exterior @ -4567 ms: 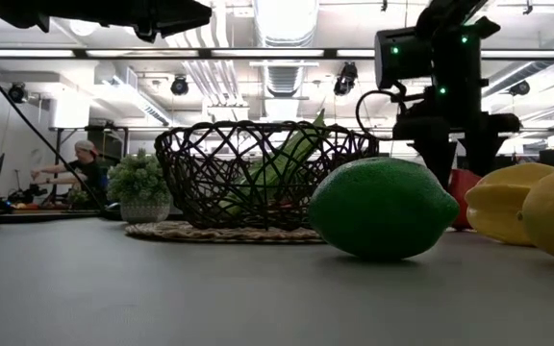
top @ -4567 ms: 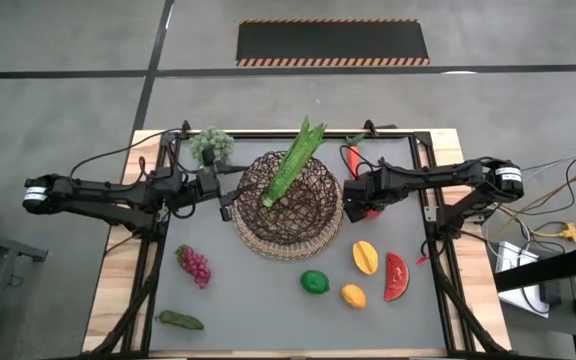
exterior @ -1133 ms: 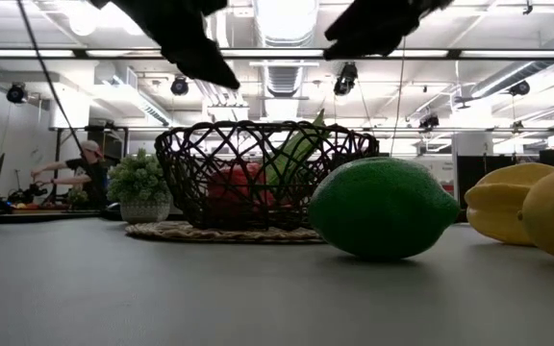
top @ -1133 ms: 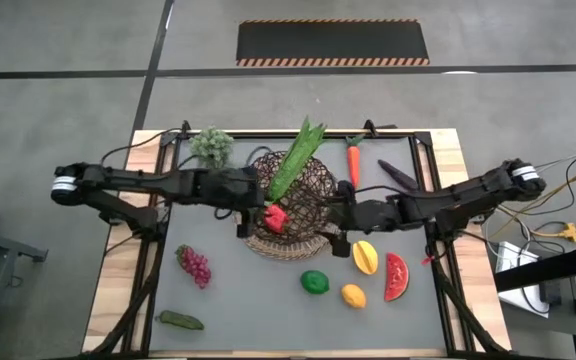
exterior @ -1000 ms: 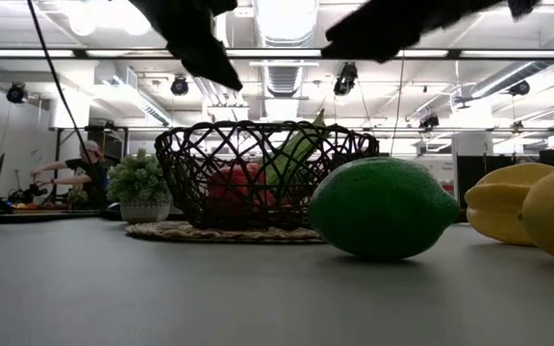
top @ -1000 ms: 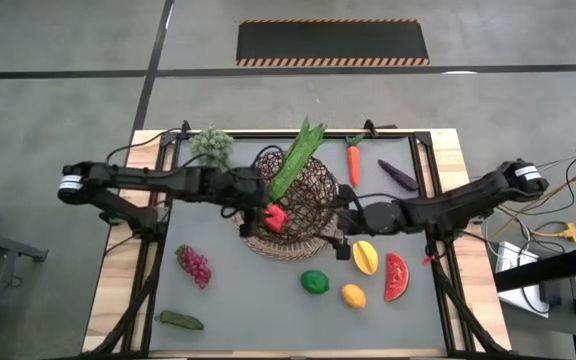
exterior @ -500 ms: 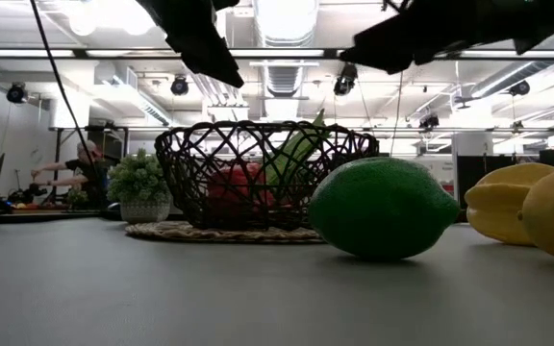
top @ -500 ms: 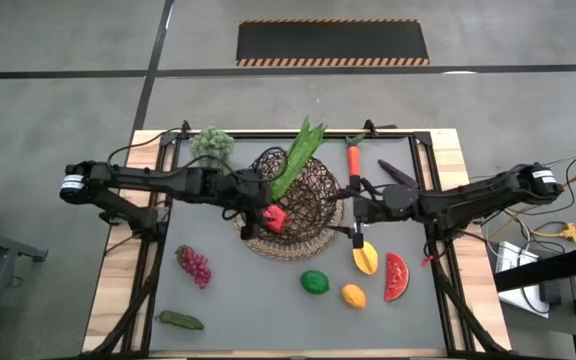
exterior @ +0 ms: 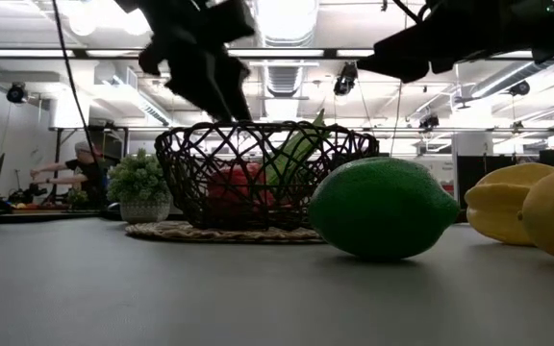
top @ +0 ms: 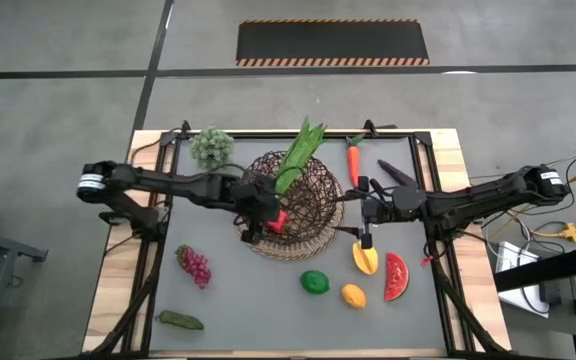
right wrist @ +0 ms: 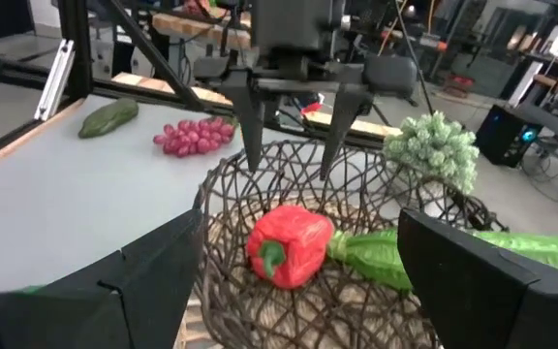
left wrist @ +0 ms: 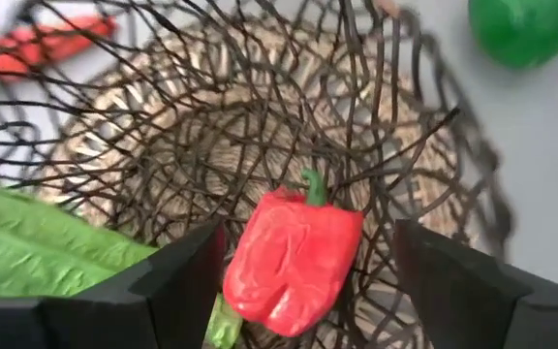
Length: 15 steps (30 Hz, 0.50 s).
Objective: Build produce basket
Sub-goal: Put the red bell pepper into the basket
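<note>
High view, left to right: grapes point(top: 193, 265) on the table point(top: 238, 300) near the front-left, well apart from the basket point(top: 313, 235). Left hand point(top: 259, 213) over the basket's left rim, fingers spread wide, gripping nothing; red pepper point(top: 277, 221) lying loose inside the basket just beside it. Green leaves point(top: 296, 158) propped across the far rim, partly out over the edge. Right hand point(top: 367, 214) just off the basket's right rim, above the star fruit point(top: 365, 258), fingers apart and empty. Carrot point(top: 353, 164), lime point(top: 315, 282), lemon point(top: 352, 295), watermelon slice point(top: 395, 277) not yet in the basket.

Risks, as a judgement:
- Left fingers close to the looping weave; could snag a wire on the way out and drag or tip the light basket.
- Any jolt to the basket could slide the overhanging leaves off the rim.
- Both hands near opposite rims; could clash if moved together.
- Star fruit ridged and angular; could squirt out of a pinch.

Against the earliest frame: pepper then outside the basket under the right hand, now in the basket; left hand then left of the basket, now over it; right hand then low at the pepper, now raised. A second ago left hand narrower, now opened.
</note>
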Each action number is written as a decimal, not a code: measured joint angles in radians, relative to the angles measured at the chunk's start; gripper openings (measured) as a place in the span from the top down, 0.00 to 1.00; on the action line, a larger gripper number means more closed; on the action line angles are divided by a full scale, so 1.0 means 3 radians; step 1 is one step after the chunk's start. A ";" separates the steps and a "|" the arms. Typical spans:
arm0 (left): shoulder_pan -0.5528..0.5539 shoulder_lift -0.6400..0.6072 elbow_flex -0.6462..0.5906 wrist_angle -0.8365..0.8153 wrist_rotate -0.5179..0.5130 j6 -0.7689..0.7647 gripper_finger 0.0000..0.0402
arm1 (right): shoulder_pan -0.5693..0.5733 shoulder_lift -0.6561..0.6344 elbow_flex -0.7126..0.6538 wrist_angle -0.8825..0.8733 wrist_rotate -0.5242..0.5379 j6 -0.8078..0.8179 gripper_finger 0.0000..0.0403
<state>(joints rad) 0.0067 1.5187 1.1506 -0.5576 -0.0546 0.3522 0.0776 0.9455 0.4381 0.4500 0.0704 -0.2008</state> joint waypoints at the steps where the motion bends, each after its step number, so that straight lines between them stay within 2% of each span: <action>1: 0.0002 0.0062 0.0007 -0.0009 -0.0013 0.0029 0.31 | 0.0000 0.0007 0.0000 0.0004 0.0000 0.0007 0.19; 7: 0.0065 0.0325 0.0063 -0.0033 -0.0021 0.0172 0.31 | 0.0000 0.0021 -0.0004 0.0006 0.0000 0.0095 0.19; 15: 0.0177 0.0420 0.0065 -0.0001 0.0023 0.0166 0.31 | 0.0000 0.0018 -0.0004 0.0014 0.0001 0.0124 0.19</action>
<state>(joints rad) 0.0597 1.6447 1.1702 -0.5579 -0.0476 0.4019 0.0776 0.9509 0.4370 0.4541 0.0708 -0.1637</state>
